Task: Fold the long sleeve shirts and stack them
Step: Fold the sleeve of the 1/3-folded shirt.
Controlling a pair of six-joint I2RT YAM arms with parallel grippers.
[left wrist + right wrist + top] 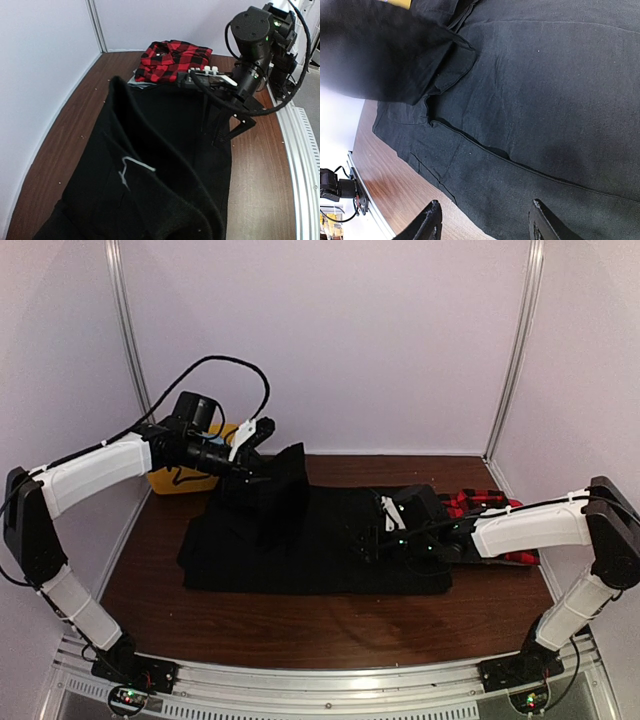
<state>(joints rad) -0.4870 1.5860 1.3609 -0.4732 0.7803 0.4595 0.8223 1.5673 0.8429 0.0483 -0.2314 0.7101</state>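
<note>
The wooden table (300, 630) is nearest, with the 2 arm bases bolted at its front edge. Just past a bare strip of wood, the black shirt (330, 550) lies spread flat across the middle of the table. Its near hem runs roughly parallel to the front edge.

The right gripper (485, 226) hangs low over the right part of this shirt with its jaws parted and nothing between them. Dark cloth and some bare wood show below its fingers (429, 220). Whether the tips actually touch the fabric cannot be told.

Further back on the left, the left gripper (258, 468) is clenched on a fold of the black shirt. It holds that part up in a peak above the flat body. The left wrist camera sees the raised cloth (its own fingers are hidden by it).

Beyond the right gripper, at the table's far right, the red-and-black plaid shirt (478, 502) sits folded, just beside the black one. At the far left corner, behind the left arm, stands a yellow bin (172, 481) – close to the wall.
</note>
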